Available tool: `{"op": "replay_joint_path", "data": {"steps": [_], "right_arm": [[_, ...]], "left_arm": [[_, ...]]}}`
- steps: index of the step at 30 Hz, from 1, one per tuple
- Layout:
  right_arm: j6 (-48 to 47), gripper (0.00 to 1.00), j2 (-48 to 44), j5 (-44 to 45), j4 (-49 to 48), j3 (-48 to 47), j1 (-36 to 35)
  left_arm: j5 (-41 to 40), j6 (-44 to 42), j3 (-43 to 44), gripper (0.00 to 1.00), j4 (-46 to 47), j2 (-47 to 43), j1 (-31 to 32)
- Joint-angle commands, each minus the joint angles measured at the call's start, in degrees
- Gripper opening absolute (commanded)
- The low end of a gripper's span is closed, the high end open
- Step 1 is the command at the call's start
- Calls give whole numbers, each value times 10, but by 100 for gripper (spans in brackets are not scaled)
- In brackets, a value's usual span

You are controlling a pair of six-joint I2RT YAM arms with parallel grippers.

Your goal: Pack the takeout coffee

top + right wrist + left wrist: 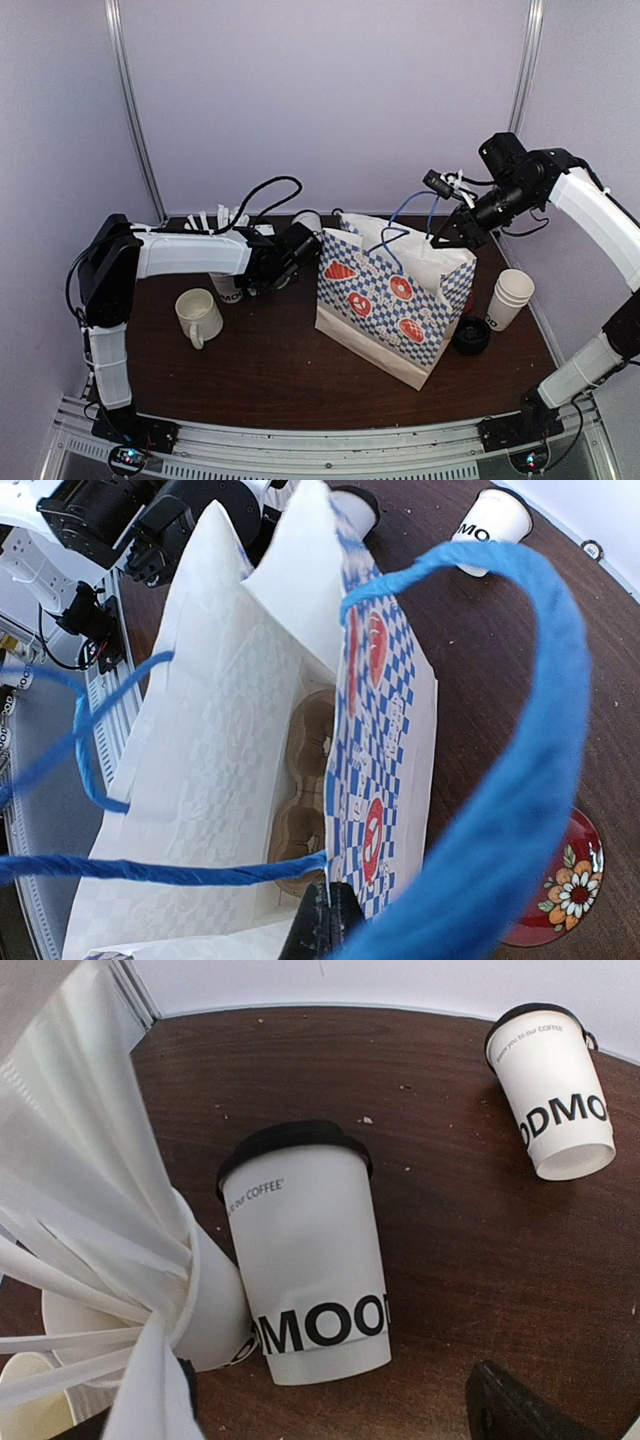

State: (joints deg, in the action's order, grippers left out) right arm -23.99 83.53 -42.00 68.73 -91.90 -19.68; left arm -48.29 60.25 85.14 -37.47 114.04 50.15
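Note:
One takeout coffee cup [305, 1260], white with a black lid and black lettering, appears to lie on the brown table directly ahead of my left gripper [340, 1405]. That gripper is open and holds nothing, with one dark fingertip [505, 1405] beside the cup's base. A second lidded cup [555, 1090] [306, 219] lies further back, its hollow base showing. My right gripper [335, 920] [440, 238] is shut on the top rim of the blue-checked paper bag [385, 295], holding its mouth open. A brown cardboard cup carrier [305, 800] sits at the bottom of the bag.
A white cup full of straws [120, 1220] stands against the near cup's left side. A cream mug [198, 316] sits front left. Right of the bag are a stack of white cups [510, 298], a loose black lid [470, 335] and a red flowered dish [560, 890]. The bag's blue handle [540, 730] loops over my right gripper.

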Motion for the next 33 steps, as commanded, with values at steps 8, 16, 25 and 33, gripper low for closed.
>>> {"op": "replay_joint_path", "data": {"steps": [8,16,25,33], "right_arm": [[-10,0,-35,-14,1,34,9],[-9,0,-43,-31,-5,51,9],[-11,0,-46,-39,-11,61,9],[-11,0,-35,-46,-15,60,9]], "left_arm": [[-29,74,47,98,-34,44,-1],[-30,127,94,97,-86,81,-9],[-49,101,83,98,-93,72,8],[-88,52,60,98,-70,36,46]]}}
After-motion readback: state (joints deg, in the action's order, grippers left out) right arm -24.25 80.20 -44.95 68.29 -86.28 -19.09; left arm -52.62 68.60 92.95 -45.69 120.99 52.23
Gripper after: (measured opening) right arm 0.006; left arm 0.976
